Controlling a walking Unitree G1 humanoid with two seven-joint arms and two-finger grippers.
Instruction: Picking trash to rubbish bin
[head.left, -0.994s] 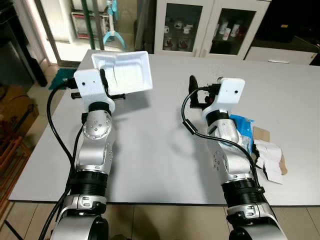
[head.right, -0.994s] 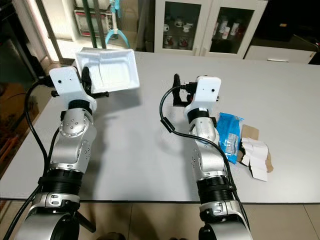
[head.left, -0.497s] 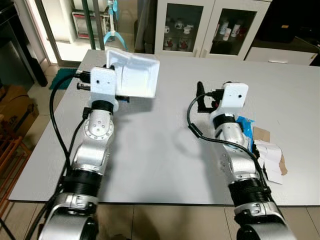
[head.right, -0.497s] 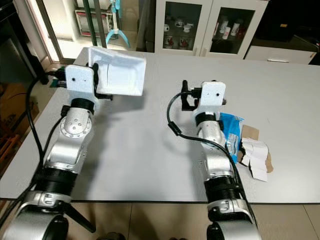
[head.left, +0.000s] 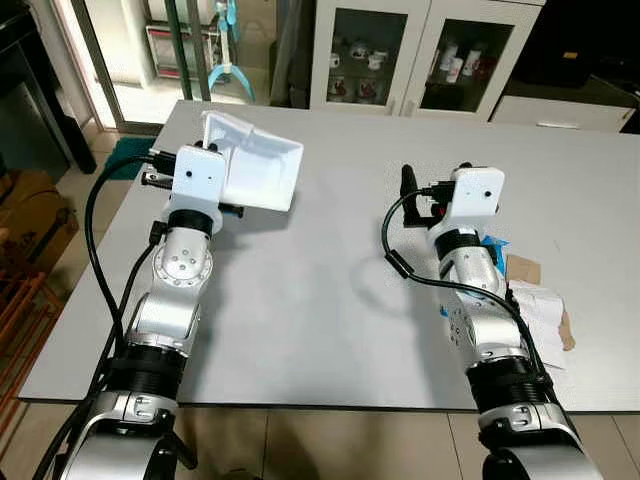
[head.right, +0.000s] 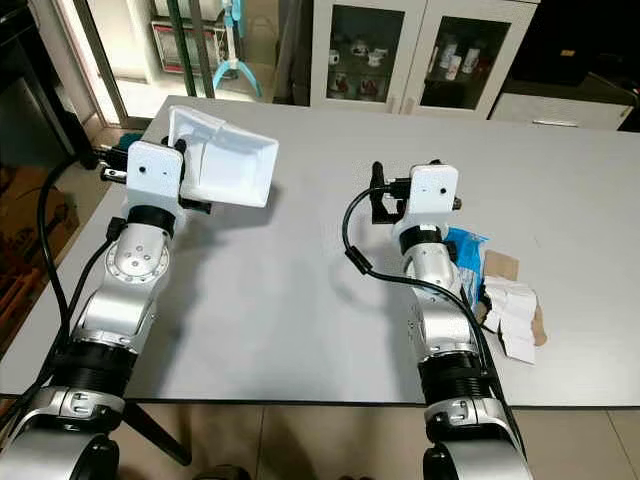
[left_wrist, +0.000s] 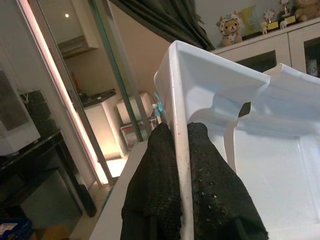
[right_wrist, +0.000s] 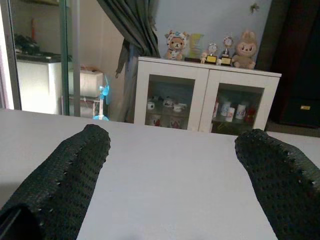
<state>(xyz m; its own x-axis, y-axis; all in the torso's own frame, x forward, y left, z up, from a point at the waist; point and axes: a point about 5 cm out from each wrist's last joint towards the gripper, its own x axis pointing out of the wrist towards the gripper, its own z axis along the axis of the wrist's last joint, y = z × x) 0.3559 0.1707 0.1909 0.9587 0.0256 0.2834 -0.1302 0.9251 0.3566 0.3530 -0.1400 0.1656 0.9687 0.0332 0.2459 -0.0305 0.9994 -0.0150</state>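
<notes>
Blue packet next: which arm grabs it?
Right. The right gripper is open and empty, and the blue packet lies on the table right beside that arm. The left gripper is shut on the white tray, held above the table's far-left side.

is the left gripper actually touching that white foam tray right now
Touching. In the left wrist view the left gripper has its two black fingers shut on the rim of the white foam tray, one finger pressed against each side of the wall.
</notes>
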